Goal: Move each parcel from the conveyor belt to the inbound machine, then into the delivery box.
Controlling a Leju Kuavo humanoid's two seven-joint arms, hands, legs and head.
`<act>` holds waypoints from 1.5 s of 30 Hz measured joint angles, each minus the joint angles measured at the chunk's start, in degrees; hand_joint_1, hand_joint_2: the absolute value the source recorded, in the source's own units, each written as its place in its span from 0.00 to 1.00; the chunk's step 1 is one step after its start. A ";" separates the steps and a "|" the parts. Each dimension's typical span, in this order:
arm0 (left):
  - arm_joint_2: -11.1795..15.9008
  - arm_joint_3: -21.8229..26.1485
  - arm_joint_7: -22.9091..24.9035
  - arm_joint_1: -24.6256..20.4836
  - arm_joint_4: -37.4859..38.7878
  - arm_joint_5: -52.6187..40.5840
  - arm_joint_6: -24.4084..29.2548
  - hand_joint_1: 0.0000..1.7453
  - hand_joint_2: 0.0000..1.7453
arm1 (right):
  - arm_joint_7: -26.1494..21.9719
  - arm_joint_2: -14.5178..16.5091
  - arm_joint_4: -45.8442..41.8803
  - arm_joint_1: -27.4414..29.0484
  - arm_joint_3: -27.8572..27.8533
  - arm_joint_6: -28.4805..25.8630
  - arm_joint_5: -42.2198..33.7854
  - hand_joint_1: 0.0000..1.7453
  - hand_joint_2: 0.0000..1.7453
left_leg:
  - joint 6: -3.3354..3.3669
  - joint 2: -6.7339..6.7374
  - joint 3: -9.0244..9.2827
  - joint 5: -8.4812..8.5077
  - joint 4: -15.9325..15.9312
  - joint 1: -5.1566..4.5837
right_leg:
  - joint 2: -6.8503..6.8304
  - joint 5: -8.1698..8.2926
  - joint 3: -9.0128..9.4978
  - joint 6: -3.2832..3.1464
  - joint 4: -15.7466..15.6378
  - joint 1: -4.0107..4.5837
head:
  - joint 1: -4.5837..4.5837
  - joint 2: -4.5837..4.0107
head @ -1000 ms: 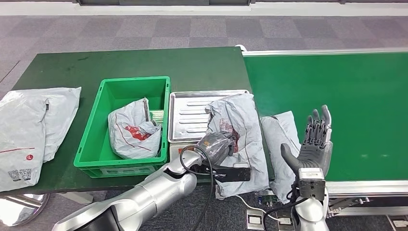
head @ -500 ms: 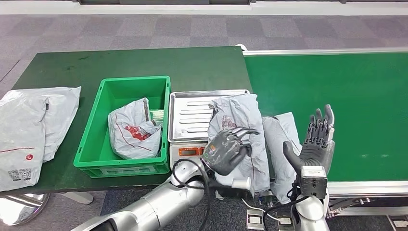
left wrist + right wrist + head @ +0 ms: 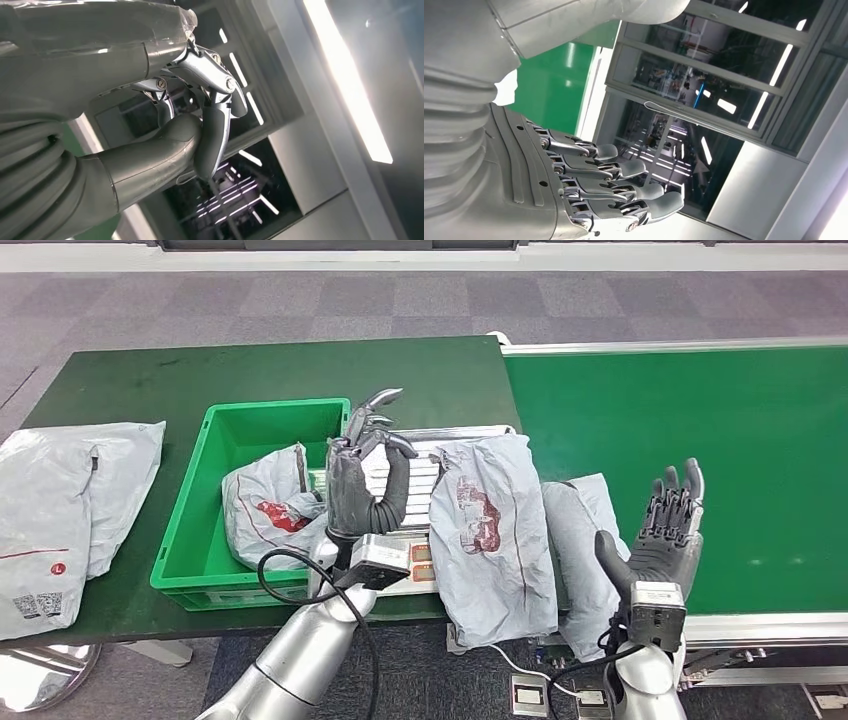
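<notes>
Spare grey plastic mailers [image 3: 70, 510] lie flat on the dark table, out of my way. One crumpled parcel [image 3: 272, 508] sits in the hard green box [image 3: 190, 530]. My left hand [image 3: 365, 475] is raised, fingers curled on nothing. A limp parcel [image 3: 490, 530] drapes the steel scale tray [image 3: 400, 445]; another parcel [image 3: 585, 530] lies beside it. My right hand [image 3: 665, 535] is spread wide, holding nothing.

Left hand [image 3: 362, 480] is standing raised at frame centre-left, fingers curling inward, empty. Right hand [image 3: 665, 535] is standing upright at lower right, fingers extended, empty.
</notes>
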 joint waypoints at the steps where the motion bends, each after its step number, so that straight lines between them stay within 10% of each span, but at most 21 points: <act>1: 0.00 0.27 0.00 0.17 -0.66 -0.01 0.00 1.00 1.00 | -0.01 -0.01 0.04 -0.01 0.00 0.00 0.01 0.00 1.00 | 0.00 0.00 0.00 0.00 0.00 0.00 | 0.00 0.00 0.00 0.00 0.00 0.00 | 0.00 0.00; 43: 0.00 1.52 0.00 1.33 -4.11 -0.01 0.00 1.00 1.00 | 0.00 -0.02 0.60 -0.26 0.00 0.00 -0.01 0.00 1.00 | 0.01 -0.01 -0.02 -0.01 0.00 -0.01 | -0.02 0.00 -0.01 0.00 -0.01 -0.01 | 0.00 0.00; 45: 0.00 1.52 0.00 1.34 -4.11 -0.01 0.00 0.50 1.00 | 0.00 -0.02 0.60 -0.26 0.00 0.00 0.00 0.00 1.00 | 0.01 -0.01 -0.02 -0.01 0.00 -0.01 | -0.02 0.00 -0.01 0.00 -0.01 -0.01 | 0.00 0.00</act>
